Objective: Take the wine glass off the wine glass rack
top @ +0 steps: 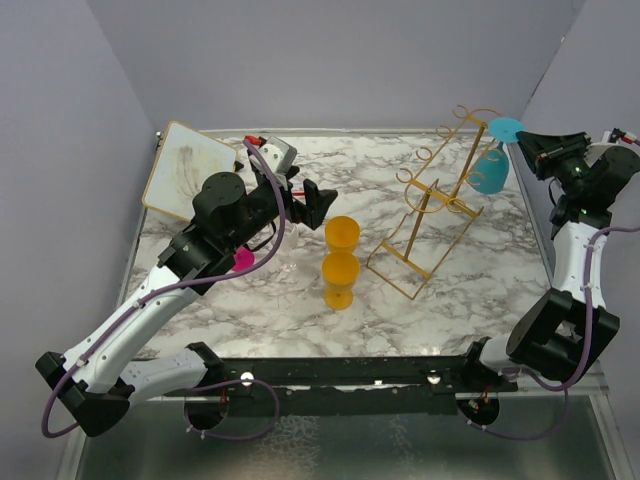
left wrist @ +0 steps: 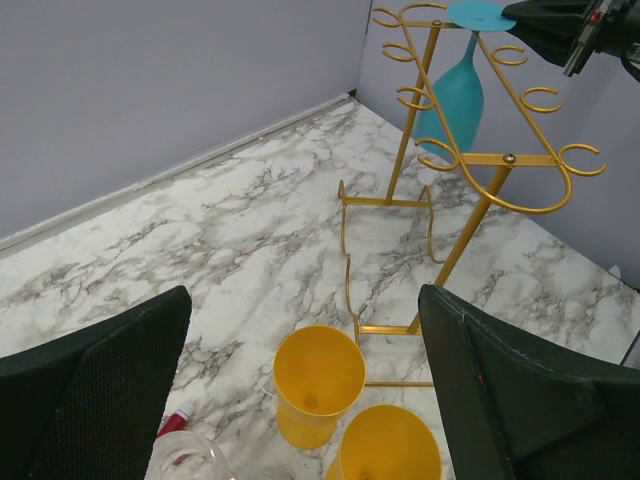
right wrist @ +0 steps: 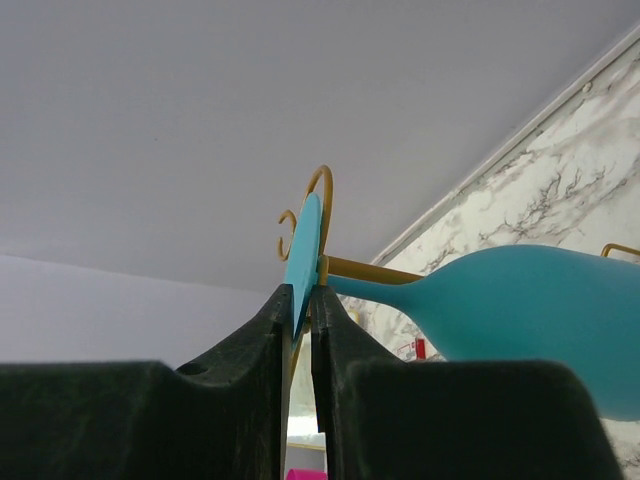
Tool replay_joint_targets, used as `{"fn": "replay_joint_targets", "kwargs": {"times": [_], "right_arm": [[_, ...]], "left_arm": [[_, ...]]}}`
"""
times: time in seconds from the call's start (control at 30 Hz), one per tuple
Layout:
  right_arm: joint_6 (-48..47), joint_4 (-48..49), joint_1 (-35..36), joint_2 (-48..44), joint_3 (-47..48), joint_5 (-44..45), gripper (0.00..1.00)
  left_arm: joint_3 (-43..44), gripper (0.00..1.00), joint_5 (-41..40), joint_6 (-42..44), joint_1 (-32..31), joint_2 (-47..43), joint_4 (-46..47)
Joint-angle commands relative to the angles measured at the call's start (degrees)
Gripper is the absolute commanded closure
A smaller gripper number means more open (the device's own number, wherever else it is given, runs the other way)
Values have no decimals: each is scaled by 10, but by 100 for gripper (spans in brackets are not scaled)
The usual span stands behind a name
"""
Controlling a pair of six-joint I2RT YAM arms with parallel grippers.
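The teal wine glass (top: 488, 172) hangs upside down from a top hook of the gold wine glass rack (top: 432, 205) at the back right, its round base (top: 505, 128) uppermost. My right gripper (top: 522, 140) reaches in from the right and is shut on the edge of that base. In the right wrist view the thin base (right wrist: 303, 250) sits pinched between the two fingers (right wrist: 262, 340), with the bowl (right wrist: 530, 310) to the right and a rack wire (right wrist: 365, 270) behind. My left gripper (top: 318, 200) hovers open left of the cups, holding nothing; its view shows the glass (left wrist: 455, 95) on the rack (left wrist: 470, 160).
Two yellow cups (top: 341, 232) (top: 340, 275) stand mid-table, just left of the rack's foot; the left wrist view shows them (left wrist: 318, 380) (left wrist: 390, 445) under the open left gripper (left wrist: 305, 300). A white board (top: 190, 168) leans at the back left. A pink object (top: 243, 258) lies under the left arm.
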Motion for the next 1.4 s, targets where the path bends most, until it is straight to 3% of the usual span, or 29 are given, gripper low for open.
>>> {"fn": "replay_joint_targets", "kwargs": {"times": [0.0, 0.6, 1.37], "right_arm": [[6, -14, 2, -12, 25, 5, 89], [24, -104, 2, -48, 56, 44, 98], [54, -246, 2, -108, 85, 190, 98]], "left_arm": [[-3, 1, 13, -8, 3, -3, 10], [-1, 1, 21, -17, 4, -11, 7], [0, 1, 29, -30, 6, -32, -5]]}}
